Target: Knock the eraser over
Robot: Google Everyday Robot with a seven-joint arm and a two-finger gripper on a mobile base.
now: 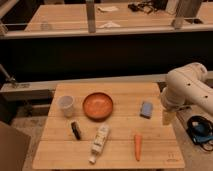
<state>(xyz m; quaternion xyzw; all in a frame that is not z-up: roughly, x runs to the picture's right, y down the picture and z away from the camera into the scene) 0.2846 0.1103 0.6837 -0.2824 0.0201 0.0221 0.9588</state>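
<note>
Nearest the front edge of the wooden table: white bottle lying on its side, long axis running roughly front to back with a slight tilt; orange carrot to its right, apart from it, also lying front to back. Just behind and to the left of the bottle: eraser, small and dark, set at a slant, clear of the bottle and of everything else; standing or flat not determinable. Further back, in a row from left to right: white cup, upright, near the eraser; reddish-orange bowl, just beside the cup; light blue pad, lying flat, apart from the bowl. At the right edge of the table, level with the pad and just beside it: gripper, pointing downward from the bulky white arm, well apart from the eraser, with the bowl and pad between. Jaws spread wide, holding nothing. On the floor right of the table: dark item with a blue rim, not identifiable. Beyond the table: dark partition, then a second wooden tabletop carrying papers.
</note>
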